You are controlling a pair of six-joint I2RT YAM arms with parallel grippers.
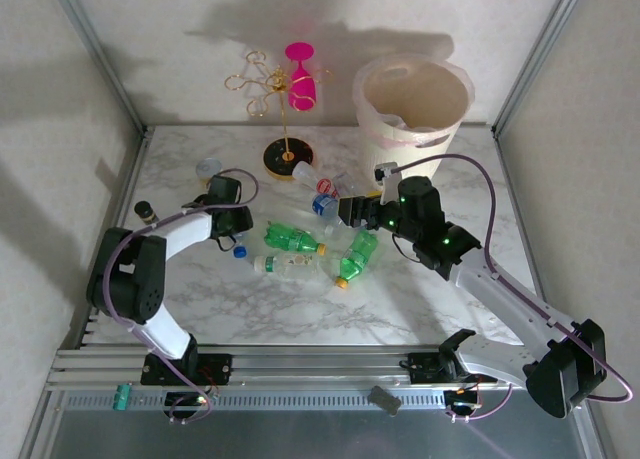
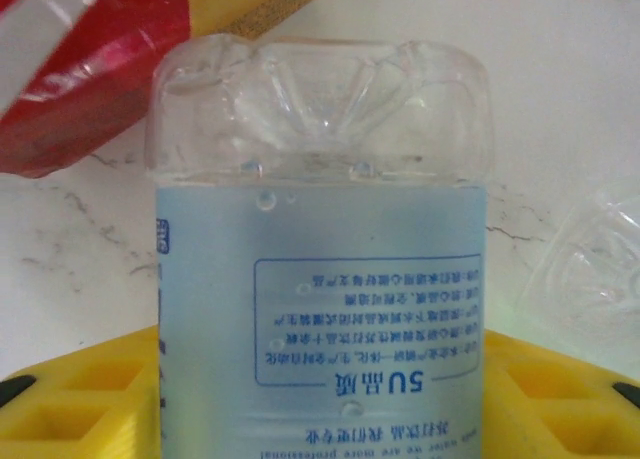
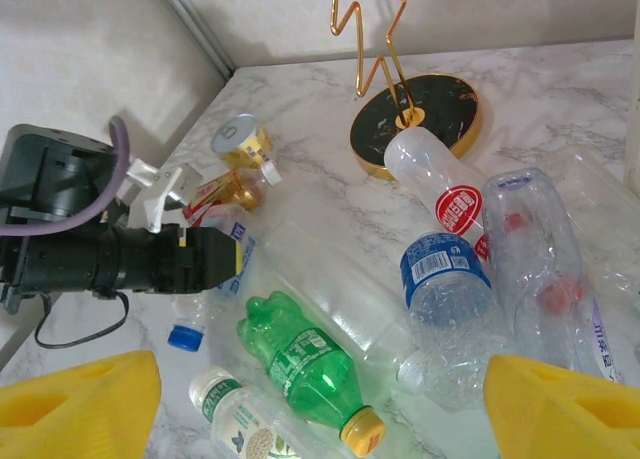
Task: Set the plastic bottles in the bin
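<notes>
My left gripper [image 1: 232, 225] is shut on a clear bottle with a pale blue label [image 2: 320, 309]. Its yellow fingers [image 2: 70, 389] press both sides, and the bottle's blue cap [image 1: 240, 250] rests near the table. My right gripper [image 3: 320, 419] hangs open over a pile of lying plastic bottles. In the pile are a green one with a yellow cap [image 3: 300, 364], a blue-labelled one [image 3: 445, 299], a red-labelled one [image 3: 440, 184] and a white-capped one [image 3: 235, 419]. A second green bottle [image 1: 357, 256] lies below the right gripper [image 1: 345, 213]. The cream bin [image 1: 412, 104] stands at the back right.
A gold wire stand with a pink glass [image 1: 285, 89] rises at the back centre on a round black base [image 3: 415, 124]. A small yellow tub with a grey lid [image 1: 208, 169] and a dark vial [image 1: 146, 211] sit at the left. Walls close in the table's sides.
</notes>
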